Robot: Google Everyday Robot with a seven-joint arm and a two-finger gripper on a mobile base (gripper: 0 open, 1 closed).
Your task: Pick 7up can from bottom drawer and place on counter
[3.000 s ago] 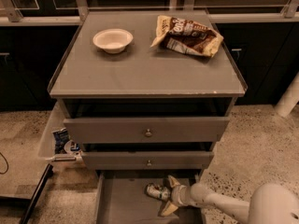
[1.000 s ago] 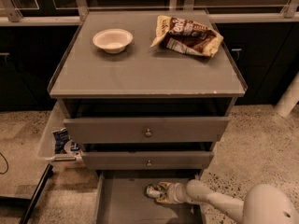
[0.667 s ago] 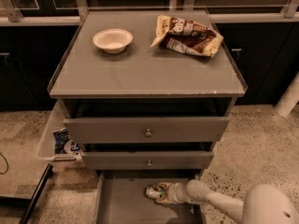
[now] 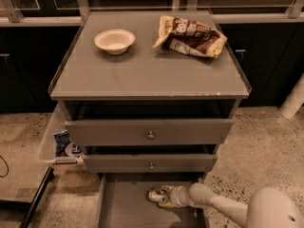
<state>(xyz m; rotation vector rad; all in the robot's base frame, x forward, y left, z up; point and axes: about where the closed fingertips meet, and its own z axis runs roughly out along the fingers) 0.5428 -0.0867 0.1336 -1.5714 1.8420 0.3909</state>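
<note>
Camera view: the gripper point(image 4: 163, 196) was inside the open bottom drawer point(image 4: 121, 208), right at the 7up can point(image 4: 153, 194) lying on the drawer floor. It had clamped the can. Lifting the can and setting it on the counter point(image 4: 142, 72) were judged not yet done.

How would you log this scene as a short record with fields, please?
gripper: reaching down into the bottom drawer, apparently closed on the 7up can
7up can: on its side, low in the drawer, silver end facing left
bottom drawer: pulled open
upper drawers: two, each with a knob, both partly out
counter: holds a white bowl at back left and a snack bag at back right
task stage: can gripped, not yet on the counter
</note>
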